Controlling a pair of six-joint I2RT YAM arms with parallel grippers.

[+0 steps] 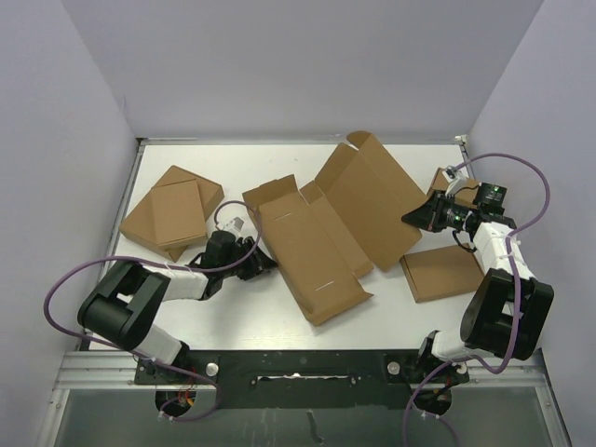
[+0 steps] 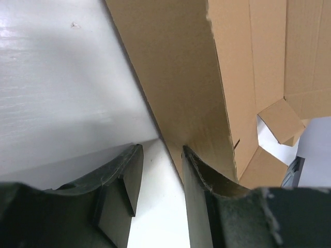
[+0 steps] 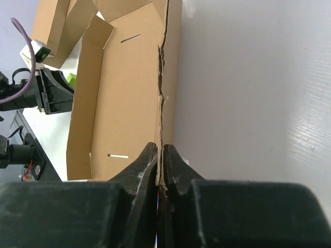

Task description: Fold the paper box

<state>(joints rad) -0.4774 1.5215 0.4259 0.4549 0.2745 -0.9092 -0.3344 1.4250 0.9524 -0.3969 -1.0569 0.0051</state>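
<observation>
The plain brown die-cut cardboard mailer box [image 1: 331, 223] lies spread open on the white table [image 1: 242, 321], few flaps raised, most folding seemingly left, with the right gripper [image 3: 159, 151] clamped on its right edge and the left gripper [image 2: 161, 151] parted, empty, by its left flap

**Top view.** The paper box [image 1: 326, 228] lies opened out at the centre of the surface [image 1: 233, 321], running from upper right to lower centre. The left hand [image 1: 264, 264] sits at its left edge, centre-left of frame. The right hand [image 1: 411, 217] sits at its right edge, with one finger on each side of the cardboard. A stack of flat boxes [image 1: 172, 212] lies at upper left, apart from the paper box. Another flat box [image 1: 444, 272] lies right of centre, below the right hand.
</observation>
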